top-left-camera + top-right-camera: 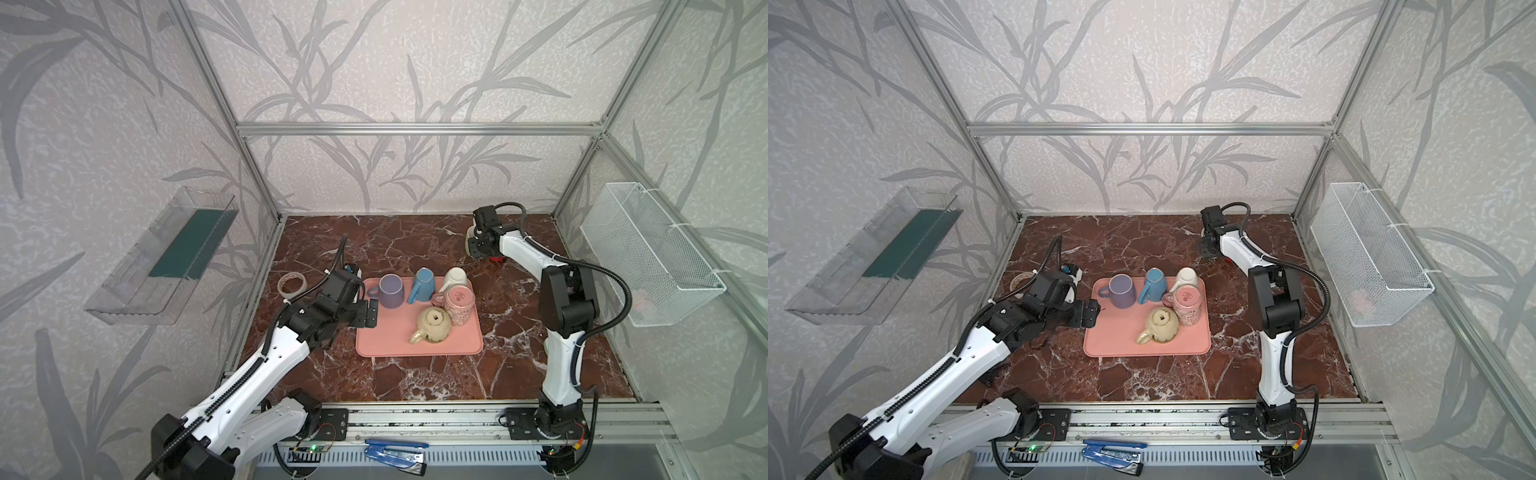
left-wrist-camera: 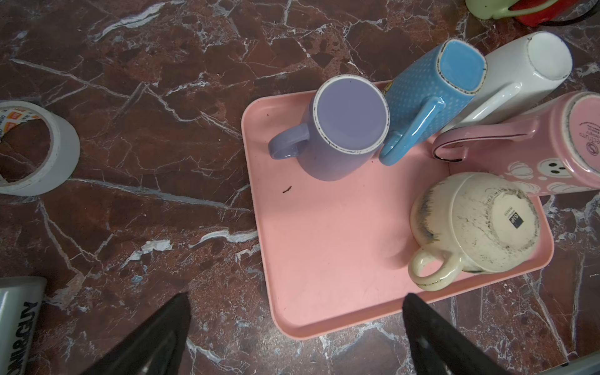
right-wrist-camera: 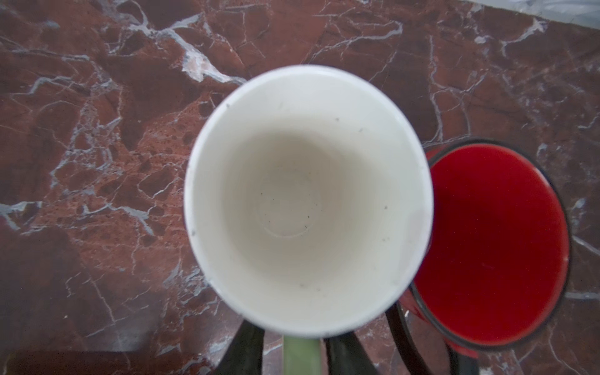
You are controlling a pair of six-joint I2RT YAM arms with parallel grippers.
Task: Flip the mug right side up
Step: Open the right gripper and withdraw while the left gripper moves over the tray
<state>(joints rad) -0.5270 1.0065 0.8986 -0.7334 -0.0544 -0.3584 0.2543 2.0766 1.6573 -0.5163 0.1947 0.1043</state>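
Red marble tabletop [image 1: 415, 374] carries a green-handled mug [image 3: 308, 201] already upright at its far right, just beside a red mug [image 3: 493, 246]. The right gripper [image 3: 297, 354] straddles its handle, jaws slightly parted, seemingly releasing. Five mugs [image 1: 391, 291] on the pink tray [image 1: 415, 347] sit inverted, and the left gripper [image 2: 297, 297] gapes wide nearby.

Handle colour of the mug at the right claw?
Pale green handle; clearest in the right wrist view.

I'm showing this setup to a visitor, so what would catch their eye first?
A pink tray mid-table holds five upside-down mugs, with the open left gripper at its left edge. At the back right, the right gripper is at the handle of an upright green mug beside a red cup.
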